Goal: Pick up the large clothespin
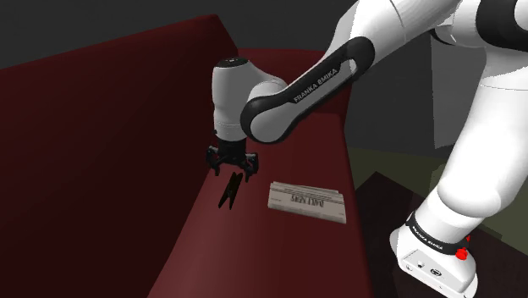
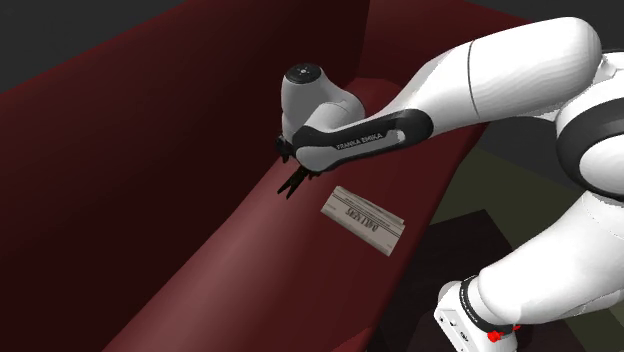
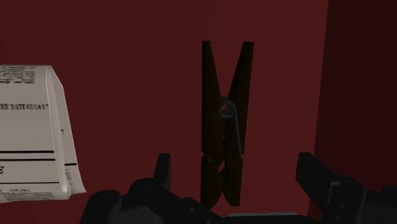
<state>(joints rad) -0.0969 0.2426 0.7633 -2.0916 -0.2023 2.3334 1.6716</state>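
The large clothespin [image 3: 224,121] is dark brown with a small spring at its middle. It lies flat on a dark red cushioned ledge [image 1: 279,254]. In the shoulder view the clothespin [image 1: 228,194] sits just under my black gripper [image 1: 233,172], which points straight down at it. In the wrist view my gripper [image 3: 238,168] is open. Its fingers [image 3: 163,170] stand wide on either side of the clothespin's lower end and do not touch it. From the second exterior view the gripper [image 2: 288,180] hangs low over the ledge.
A folded white printed newspaper [image 1: 306,201] lies on the same ledge close beside the clothespin, toward the stand, and shows again in the wrist view [image 3: 32,133]. A tall dark red sofa back [image 1: 93,161] rises at the shoulder view's left. The ledge drops off toward the stand [image 1: 436,258].
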